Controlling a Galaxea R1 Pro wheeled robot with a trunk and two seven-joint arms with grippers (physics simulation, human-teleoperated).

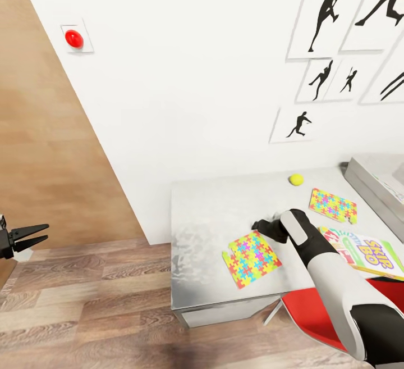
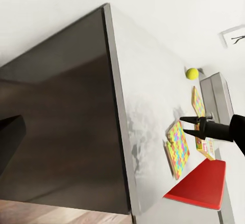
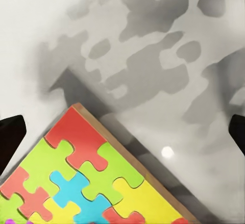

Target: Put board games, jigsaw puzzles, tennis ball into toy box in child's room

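While the right gripper (image 1: 259,225) is hovering open over the table (image 1: 213,206), two jigsaw puzzles (image 1: 252,258) (image 1: 333,206), one tennis ball (image 1: 296,179) and one Skip-Bo board game (image 1: 375,254) are lying there; the toy box (image 1: 373,181) is being cropped by the frame edge. The left gripper (image 1: 36,235) is hanging open, empty, over the floor.

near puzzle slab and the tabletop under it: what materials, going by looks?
Near jigsaw puzzle: looks like thin wood or fibreboard. The right wrist view shows a tan raw-looking edge under a matte face printed with bright interlocking pieces.

Table top: a white, semi-gloss hard surface, perhaps laminate or painted metal. It carries blotchy grey reflections and a small highlight. The render leaves it open.
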